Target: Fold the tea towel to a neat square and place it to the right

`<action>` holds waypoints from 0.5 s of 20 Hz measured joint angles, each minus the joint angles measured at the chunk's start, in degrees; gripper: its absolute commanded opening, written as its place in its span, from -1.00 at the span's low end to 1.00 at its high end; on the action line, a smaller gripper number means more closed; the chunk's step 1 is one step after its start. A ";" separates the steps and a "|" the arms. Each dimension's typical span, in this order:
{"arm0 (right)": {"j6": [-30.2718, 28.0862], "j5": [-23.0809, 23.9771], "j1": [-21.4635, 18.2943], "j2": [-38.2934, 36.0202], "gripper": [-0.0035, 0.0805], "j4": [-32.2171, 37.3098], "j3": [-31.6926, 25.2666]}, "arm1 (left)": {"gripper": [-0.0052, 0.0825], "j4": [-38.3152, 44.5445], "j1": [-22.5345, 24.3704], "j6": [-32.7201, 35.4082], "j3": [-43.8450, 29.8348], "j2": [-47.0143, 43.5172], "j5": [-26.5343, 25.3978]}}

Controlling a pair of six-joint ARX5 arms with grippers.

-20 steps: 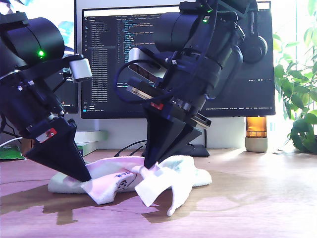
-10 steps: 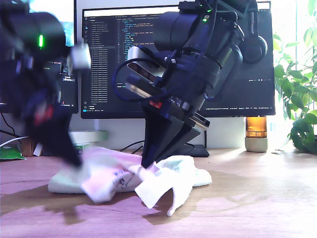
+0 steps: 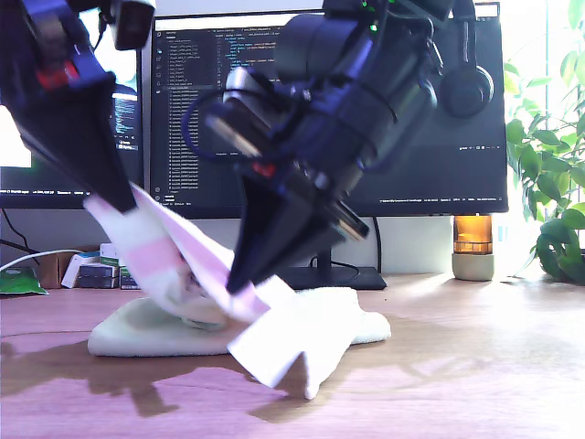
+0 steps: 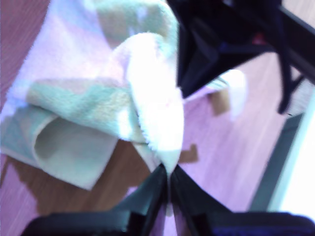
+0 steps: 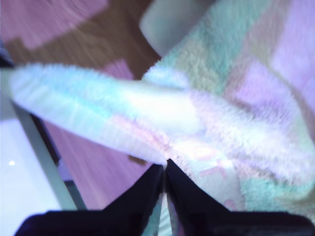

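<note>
**Q:** Which step is in hand?

**A:** The first fold, by my reading. My first gripper (image 4: 169, 172) is clamped on one edge of the tea towel (image 3: 302, 320). My second gripper (image 5: 165, 169) is pinched tight on another edge. The cloth slopes away beneath both tips, and its far part lies on the table (image 3: 475, 366).

**Q:** What does the next move call for?

**A:** Probably carrying both held edges across together and level. They should be laid edge on edge over the resting part before either is let go. Placing the towel aside comes later.

tea towel (image 3: 302, 320): fluffy terry cloth | table (image 3: 475, 366): smooth wood
</note>
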 measured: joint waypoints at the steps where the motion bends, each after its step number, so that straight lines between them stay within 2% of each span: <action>1: 0.00 -0.15 0.02 -0.11 -0.95 -1.01 1.03 | -0.93 -0.96 0.00 0.00 0.61 0.00 -0.35; 6: -0.22 -0.17 1.64 -2.34 -0.95 -6.43 5.35 | -0.93 -6.62 0.11 -2.01 2.78 -0.02 -5.51; 10: -1.18 0.00 3.89 -3.61 -0.95 -8.92 5.66 | -0.93 -10.99 0.11 -4.87 9.94 -0.02 -4.76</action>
